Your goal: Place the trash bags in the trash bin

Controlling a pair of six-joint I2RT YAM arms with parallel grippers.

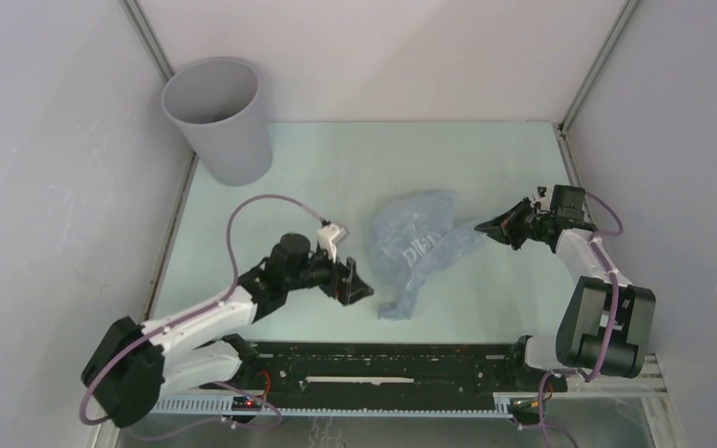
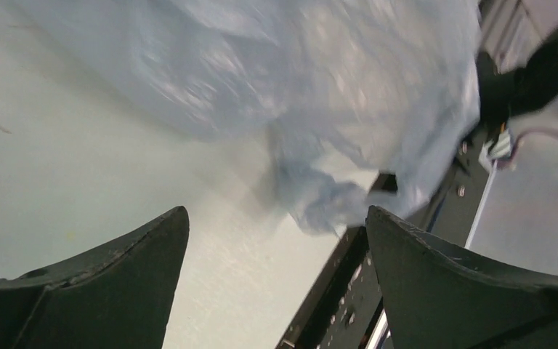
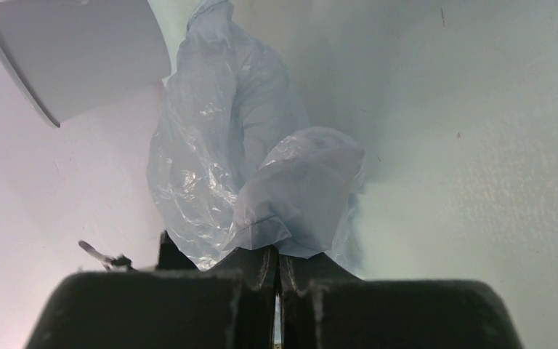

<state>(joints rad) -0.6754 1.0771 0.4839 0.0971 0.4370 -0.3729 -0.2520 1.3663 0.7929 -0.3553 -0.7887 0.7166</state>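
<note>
The right end effector (image 1: 487, 227) has its two fingers pressed together on a bunched corner of the trash bag (image 1: 418, 245) — the right wrist view shows the plastic running straight into the closed tips. From that pinch the bag spreads away ahead of the end effector. Its long axis slants from the held corner to a twisted tail towards the arms' bases, and the bulk of it lies on the worktop (image 1: 336, 168). The left end effector (image 1: 353, 280) is empty with its fingers well apart, just beside the bag's opposite side. The trash bin (image 1: 217, 117) stands upright well beyond the bag from the right end effector, in the far corner on the left arm's side, so the left arm is the nearer to it. The bag is thin, crinkled, translucent pale blue-grey with white lettering — limp stuff, likely to sag and trail when lifted
</note>
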